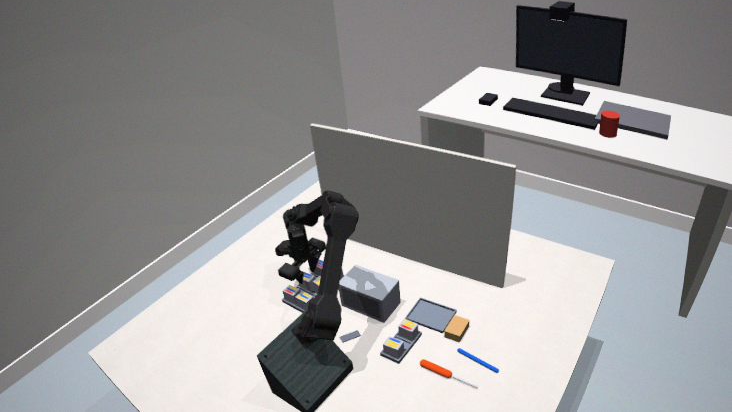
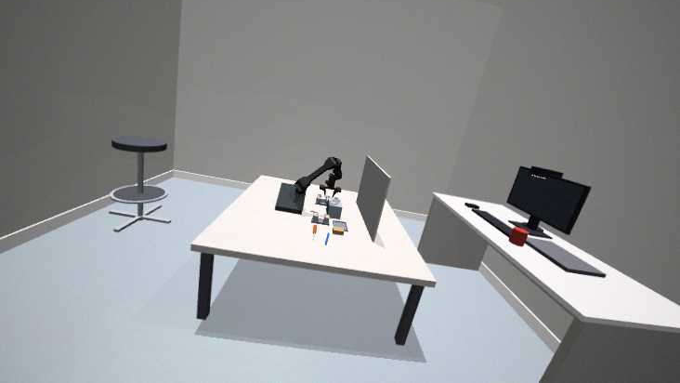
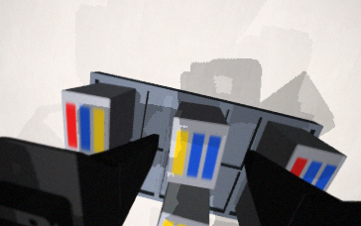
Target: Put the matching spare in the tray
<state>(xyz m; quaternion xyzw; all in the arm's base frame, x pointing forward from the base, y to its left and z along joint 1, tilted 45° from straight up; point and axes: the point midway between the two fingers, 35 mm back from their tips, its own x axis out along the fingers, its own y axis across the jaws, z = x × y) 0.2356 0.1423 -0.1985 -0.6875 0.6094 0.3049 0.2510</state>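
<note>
My gripper [image 1: 307, 274] [image 2: 329, 196] [image 3: 201, 148] is open and points down over the rack [image 3: 160, 106] at the left. Its fingers stand on either side of a spare with one yellow and two blue stripes [image 3: 197, 155], not pressed on it. A red-blue-yellow spare [image 3: 85, 126] is beyond the left finger. A red-blue-blue spare [image 3: 312, 169] is partly behind the right finger. Another spare [image 3: 175, 223] with yellow stripes shows at the bottom edge. The grey box-shaped unit [image 1: 369, 291] [image 2: 334, 208] shows no readable code. The flat grey tray [image 1: 431, 314] [image 2: 340, 224] holds nothing.
A smaller rack [image 1: 410, 342] with two spares [image 1: 408, 327] [image 1: 393, 345] is near the tray. A tan block [image 1: 457, 327] adjoins the tray. An orange screwdriver [image 1: 436, 368], a blue pen [image 1: 477, 360] and a small grey plate [image 1: 350, 336] lie on the table. A tall grey panel [image 1: 421, 202] stands behind.
</note>
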